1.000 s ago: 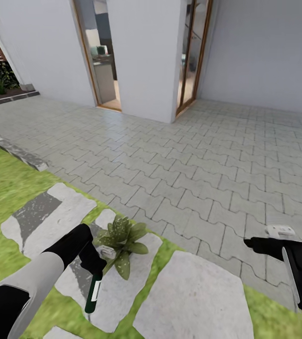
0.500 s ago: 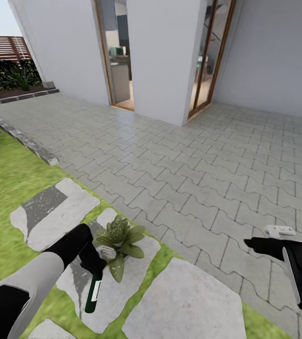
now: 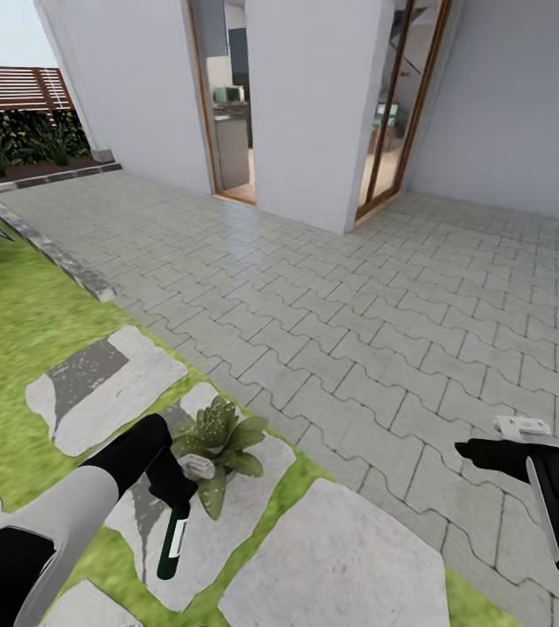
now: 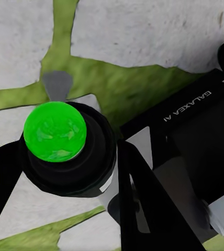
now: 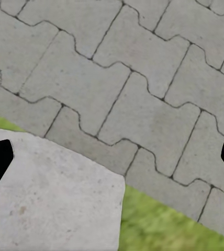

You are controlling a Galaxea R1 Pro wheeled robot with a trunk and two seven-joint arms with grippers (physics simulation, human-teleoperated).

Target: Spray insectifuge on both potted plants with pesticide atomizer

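My left gripper (image 3: 173,498) is shut on the pesticide atomizer (image 3: 173,542), a dark green bottle with a white label hanging neck-up over a stepping stone. In the left wrist view the atomizer (image 4: 65,151) shows a bright green round top between my black fingers (image 4: 143,198). One potted plant (image 3: 218,442), a low rosette of speckled green leaves, stands just beyond and right of that gripper, close to it. My right gripper (image 3: 475,451) hovers over the grey paving at the lower right. In the right wrist view the right gripper (image 5: 112,157) is open with nothing between its fingertips.
Pale stepping stones (image 3: 97,387) lie in the green lawn (image 3: 18,322) on the left. Grey interlocking paving (image 3: 384,296) runs to the white house wall (image 3: 297,104) with two open doorways. A stone kerb (image 3: 62,261) borders the lawn. A brown slat fence (image 3: 10,87) with shrubs stands far left.
The whole view has swung left, bringing the fence and more lawn into sight. Both arms keep their places in the picture, and the atomizer stays gripped.
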